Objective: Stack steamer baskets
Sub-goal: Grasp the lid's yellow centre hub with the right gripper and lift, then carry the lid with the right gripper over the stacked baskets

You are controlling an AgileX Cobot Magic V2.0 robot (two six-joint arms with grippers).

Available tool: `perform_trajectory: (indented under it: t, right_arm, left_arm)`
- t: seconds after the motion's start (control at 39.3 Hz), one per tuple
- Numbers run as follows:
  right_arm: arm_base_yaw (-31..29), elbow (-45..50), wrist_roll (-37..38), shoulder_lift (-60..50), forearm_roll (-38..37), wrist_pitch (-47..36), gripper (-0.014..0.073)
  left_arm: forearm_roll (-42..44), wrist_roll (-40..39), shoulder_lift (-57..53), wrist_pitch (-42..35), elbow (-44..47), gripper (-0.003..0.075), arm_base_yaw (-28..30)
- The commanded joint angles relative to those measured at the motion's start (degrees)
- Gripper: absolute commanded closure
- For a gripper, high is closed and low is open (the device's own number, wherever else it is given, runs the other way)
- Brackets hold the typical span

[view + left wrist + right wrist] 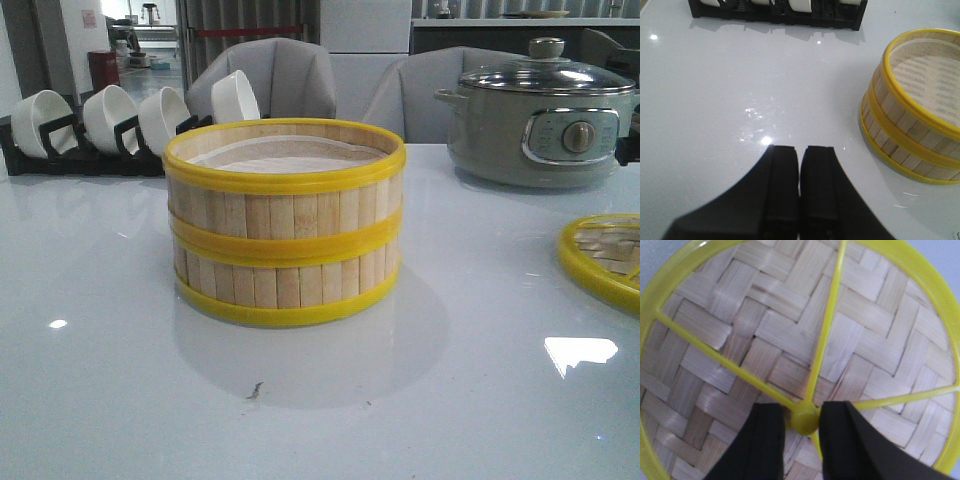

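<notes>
Two steamer baskets (285, 222) stand stacked in the middle of the table, with pale bamboo slats, yellow rims and a white liner inside the top one. They also show in the left wrist view as the steamer baskets (912, 120). My left gripper (802, 148) is shut and empty, hovering over bare table beside the stack. The woven lid (605, 255) lies flat at the table's right edge. In the right wrist view the lid (790, 325) fills the frame, and my right gripper (802, 412) is open around its yellow centre knob (804, 418). Only a bit of my right gripper appears in the front view.
A black rack (60, 155) with white bowls (110, 115) stands at the back left. A grey-green electric pot (545, 125) with a glass lid stands at the back right. Grey chairs (290, 75) are behind the table.
</notes>
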Motion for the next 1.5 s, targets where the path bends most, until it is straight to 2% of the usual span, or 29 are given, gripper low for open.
perform_trajectory:
  t: [0.0, 0.18, 0.43, 0.74, 0.92, 1.15, 1.48]
  right_arm:
    - [-0.3, -1.9, -0.7, -3.1, -0.9, -1.6, 0.0369]
    - [-0.3, -1.9, -0.7, -3.1, -0.9, -1.2, 0.0551]
    - [1.3, -3.7, -0.7, -6.0, -0.7, 0.9, 0.0537]
    - [7.7, -15.0, -0.7, -11.6, 0.2, 6.4, 0.0537]
    - [14.6, -23.4, -1.0, -11.7, 1.1, 10.5, 0.0537]
    - [25.1, -29.3, -3.0, -10.2, 3.4, 10.6, 0.0537]
    - [37.3, -40.8, -3.3, -0.7, 3.4, 11.9, 0.0537]
  left_arm:
    - [-0.3, -0.3, -0.1, -4.5, -1.5, 0.0635, -0.4]
    - [-0.3, -0.3, -0.1, -4.5, -1.5, 0.0635, -0.4]
    - [-0.3, -0.3, -0.1, -4.5, -1.5, 0.0635, -0.4]
    - [-0.3, -0.3, -0.1, -4.5, -1.5, 0.0635, -0.4]
    - [-0.3, -0.3, -0.1, -4.5, -1.5, 0.0635, -0.4]
    - [-0.3, -0.3, -0.1, -4.5, -1.5, 0.0635, -0.4]
    - [-0.3, -0.3, -0.1, -4.5, -1.5, 0.0635, -0.4]
